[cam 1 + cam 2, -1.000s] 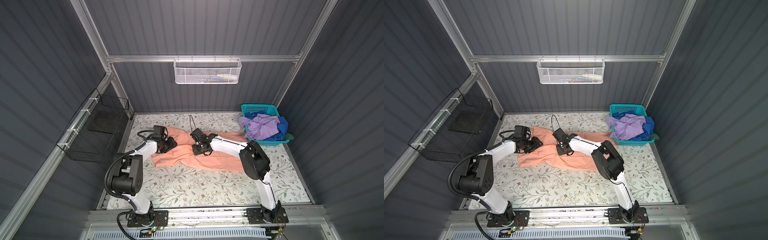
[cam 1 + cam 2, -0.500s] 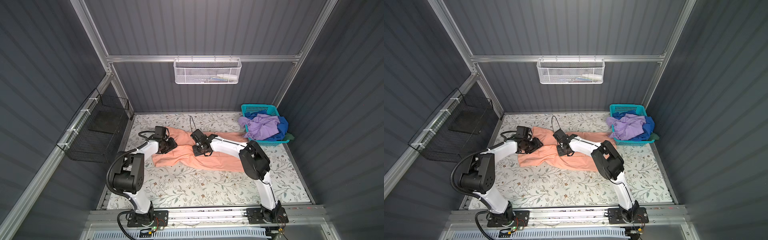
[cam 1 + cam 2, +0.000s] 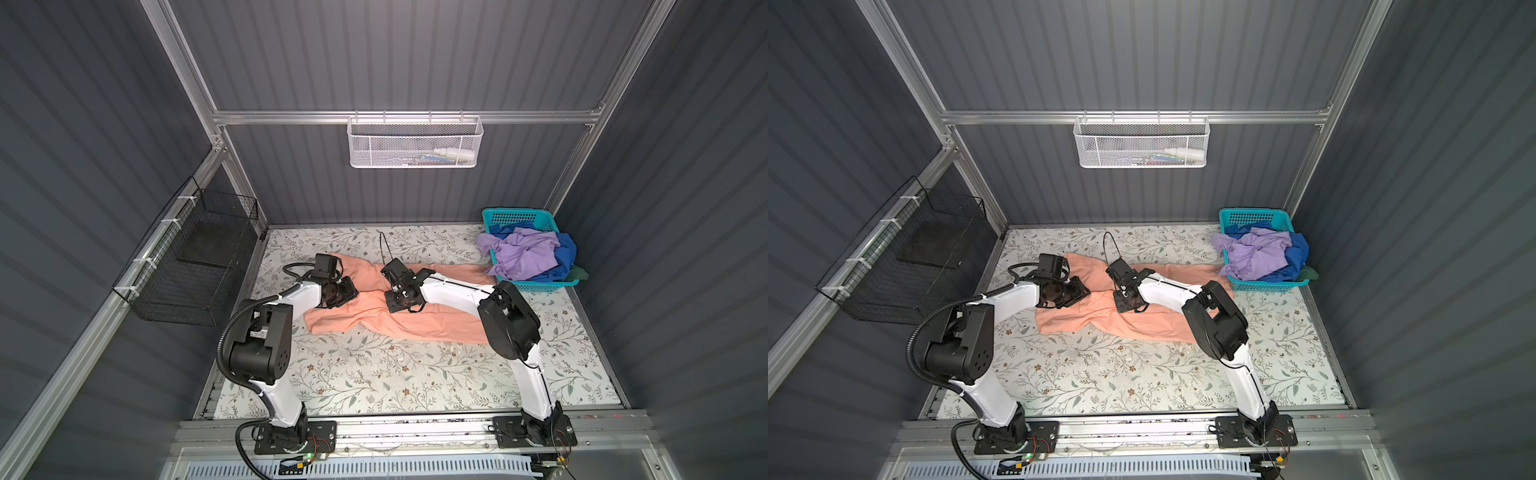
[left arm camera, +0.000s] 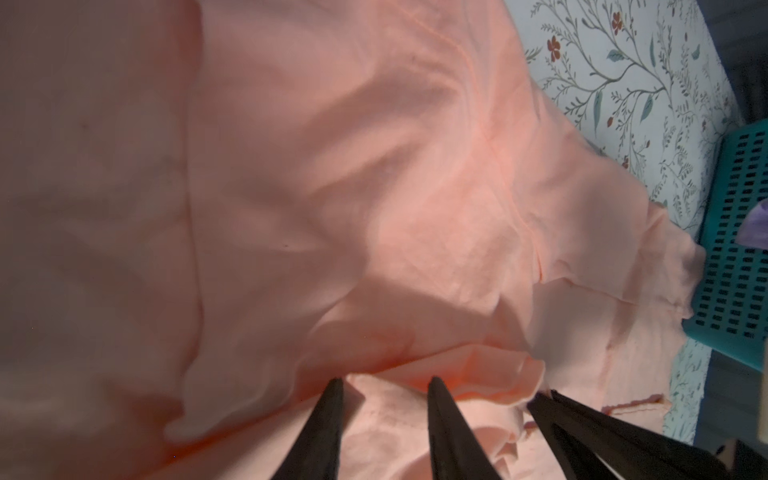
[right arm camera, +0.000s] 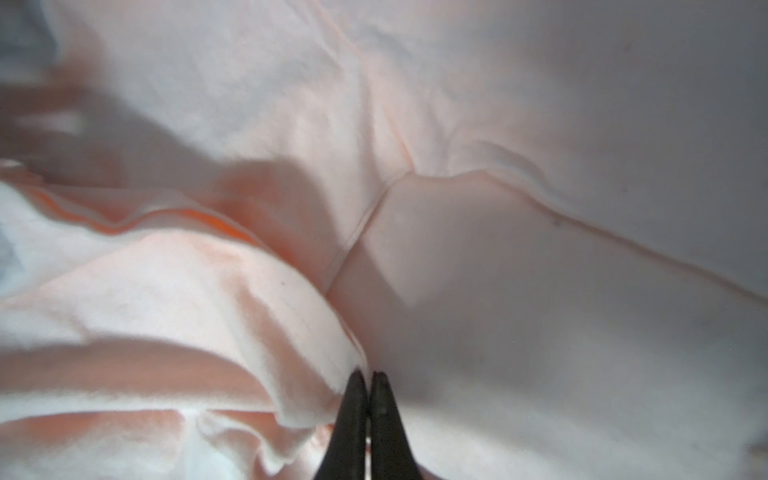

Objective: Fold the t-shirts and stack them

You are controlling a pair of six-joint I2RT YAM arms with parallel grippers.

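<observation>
The peach-orange t-shirt [image 3: 436, 324] [image 3: 1154, 324] lies rumpled across the floral table in both top views. No graphic shows on it. My left gripper [image 3: 351, 291] [image 3: 1086, 291] rests low on its left part. In the left wrist view its jaws [image 4: 385, 381] stand apart over a raised fold of the peach cloth. My right gripper [image 3: 390, 305] [image 3: 1121, 305] [image 5: 368, 374] is close beside it, shut on a hem of the same shirt. Lavender [image 3: 523, 255], royal blue [image 3: 565, 253] and dark green [image 3: 579, 273] t-shirts are heaped in the teal basket [image 3: 515, 214].
The teal basket [image 3: 1252, 212] [image 4: 739, 249] stands at the back right, touching the shirt's far end. A black wire basket [image 3: 195, 257] hangs on the left wall, and a white mesh basket [image 3: 415, 143] on the back wall. Bare floral tabletop [image 3: 374, 374] stretches in front of the shirt.
My left gripper's jaws have narrowed and it has crept slightly to the right onto the shirt. The right arm has not moved.
</observation>
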